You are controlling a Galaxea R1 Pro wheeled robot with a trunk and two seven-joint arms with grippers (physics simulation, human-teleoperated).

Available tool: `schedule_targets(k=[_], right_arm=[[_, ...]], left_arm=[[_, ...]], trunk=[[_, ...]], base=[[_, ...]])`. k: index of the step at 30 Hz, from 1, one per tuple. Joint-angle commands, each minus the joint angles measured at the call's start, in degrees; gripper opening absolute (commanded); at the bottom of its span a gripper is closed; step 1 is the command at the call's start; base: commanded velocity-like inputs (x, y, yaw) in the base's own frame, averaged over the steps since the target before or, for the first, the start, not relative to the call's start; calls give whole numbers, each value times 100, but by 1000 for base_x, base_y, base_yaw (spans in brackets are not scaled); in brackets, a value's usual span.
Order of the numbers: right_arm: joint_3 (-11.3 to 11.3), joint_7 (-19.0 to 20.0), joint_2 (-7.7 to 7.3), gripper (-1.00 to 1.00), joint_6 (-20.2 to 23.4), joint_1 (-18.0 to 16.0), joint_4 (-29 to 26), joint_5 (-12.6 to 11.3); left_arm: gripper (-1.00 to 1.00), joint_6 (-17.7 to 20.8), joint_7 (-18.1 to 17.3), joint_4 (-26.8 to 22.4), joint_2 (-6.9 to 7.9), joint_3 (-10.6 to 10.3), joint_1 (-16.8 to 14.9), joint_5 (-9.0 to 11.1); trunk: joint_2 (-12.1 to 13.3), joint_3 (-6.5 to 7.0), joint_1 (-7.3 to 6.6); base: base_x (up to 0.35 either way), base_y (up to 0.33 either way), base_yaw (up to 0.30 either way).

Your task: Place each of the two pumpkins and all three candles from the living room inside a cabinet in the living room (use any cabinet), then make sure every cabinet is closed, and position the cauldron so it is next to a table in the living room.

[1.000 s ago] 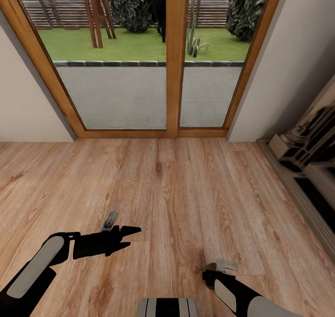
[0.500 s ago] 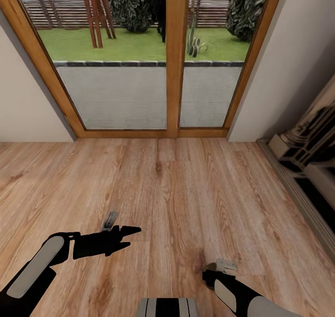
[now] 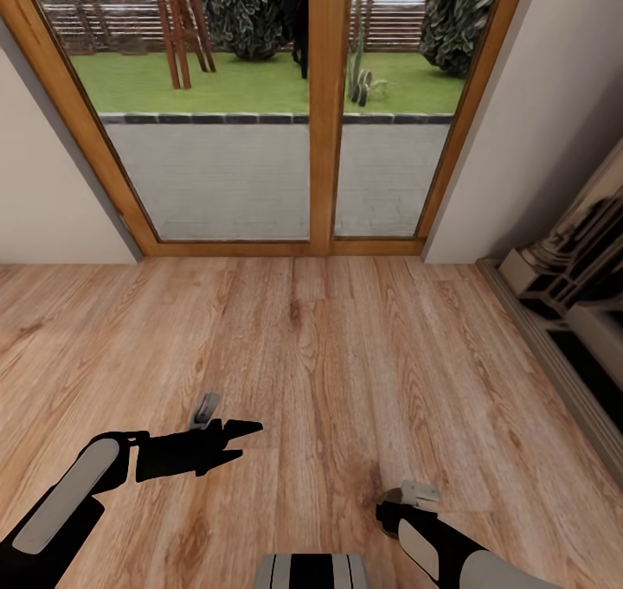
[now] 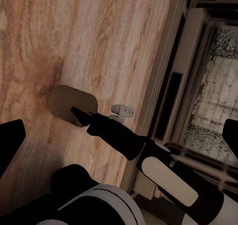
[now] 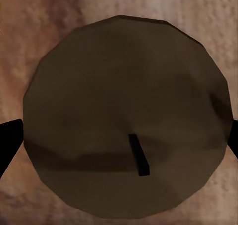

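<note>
Floor (image 3: 346,355): grained matt wood planks. Door frame (image 3: 322,139): smooth wood. Candle (image 5: 126,121): matt.

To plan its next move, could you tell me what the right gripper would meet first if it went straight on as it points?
The candle, which seems to sit right between the right gripper's jaws; beyond it lies the wooden floor.

Wicked candle (image 5: 126,118) between claw tips

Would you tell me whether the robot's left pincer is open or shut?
Open: the left pincer has its black fingers spread wide, nothing gripped between them.
</note>
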Motion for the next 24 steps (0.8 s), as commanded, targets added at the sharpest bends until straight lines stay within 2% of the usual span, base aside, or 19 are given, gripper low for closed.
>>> schedule_targets(k=[1, 6, 9, 22, 24], right_arm=[[39, -41, -3, -100, 25, -3, -12, -26], [43, -41, -2, -100, 25, -3, -12, -26], [38, -41, -2, -100, 25, -3, -12, -26], [38, -41, -2, -100, 25, -3, -8, -26], [42, -41, -2, -100, 25, -3, -10, -26]], left_arm=[[100, 4, 56, -4, 5, -6, -3, 60], [100, 2, 56, -4, 4, -6, -3, 60], [100, -1, 56, -4, -1, -6, -3, 60], [100, -1, 56, -4, -2, -6, -3, 60], [100, -2, 58, -4, -2, -6, -3, 57]], trunk=[[-2, -4, -1], [-2, -4, -1], [2, 62, -9], [2, 62, -9], [5, 107, -14]], base=[[0, 0, 0], [0, 0, 0], [0, 0, 0], [0, 0, 0], [0, 0, 0]])
